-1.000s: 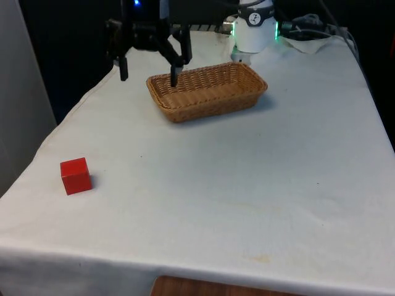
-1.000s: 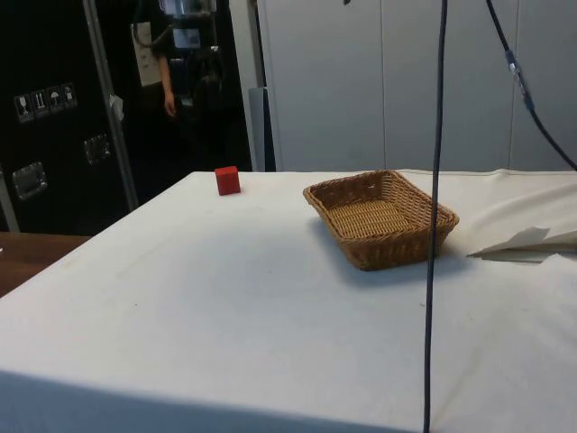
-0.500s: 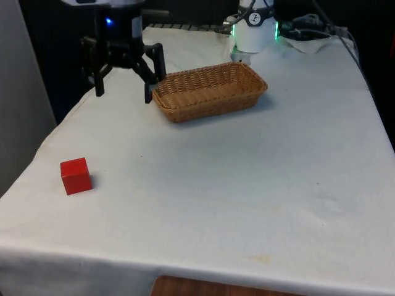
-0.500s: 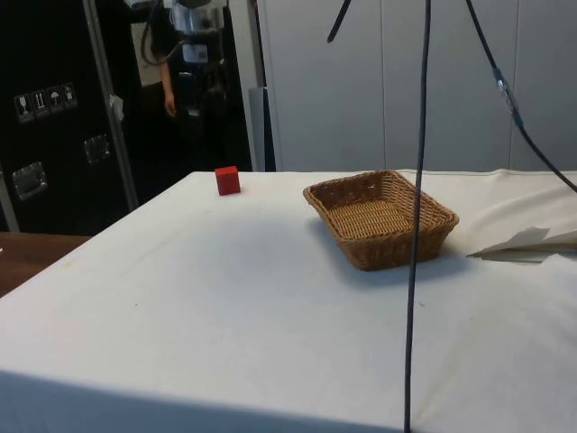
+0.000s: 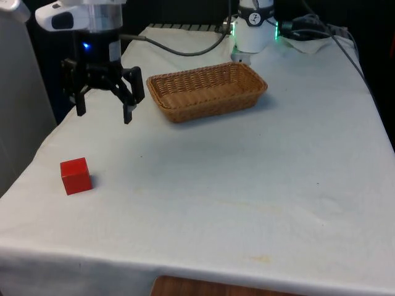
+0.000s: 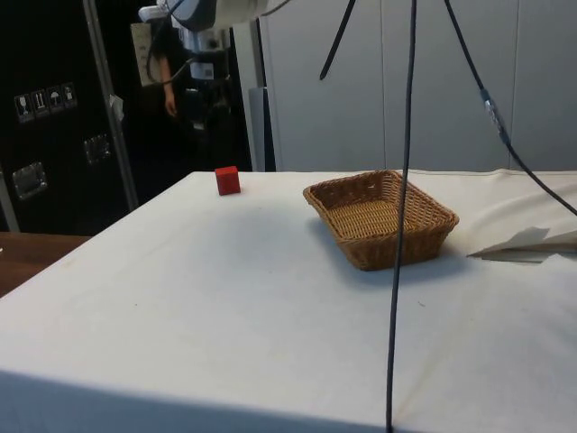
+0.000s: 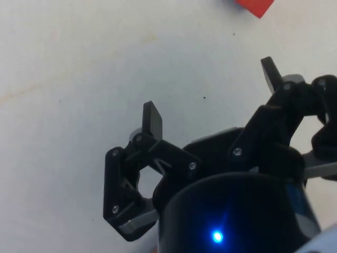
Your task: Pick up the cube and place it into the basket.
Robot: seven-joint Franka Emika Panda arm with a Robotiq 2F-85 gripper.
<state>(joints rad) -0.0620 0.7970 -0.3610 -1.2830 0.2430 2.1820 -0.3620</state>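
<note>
The red cube (image 5: 76,176) rests on the white cloth near the table's edge at the front view's left, and it shows beside the far edge in the side view (image 6: 227,180). The woven wicker basket (image 5: 185,113) stands farther back with nothing in it, its brown wall (image 6: 397,253) plain in the side view. My gripper (image 5: 103,116) hangs open and empty above the cloth, between basket and cube and well above the cube. In the wrist view the gripper (image 7: 211,94) has its fingers spread wide over bare cloth, with a corner of the cube (image 7: 255,6) beyond the tips.
Black cables (image 6: 401,180) hang down across the side view in front of the basket. Crumpled cloth and wires (image 5: 308,34) lie at the back of the table beside the robot's base. The table edge runs close to the cube at the front view's left.
The gripper has swung to the front view's left, coming nearer the cube and lower. It has stayed open. Cube and basket have not moved.
</note>
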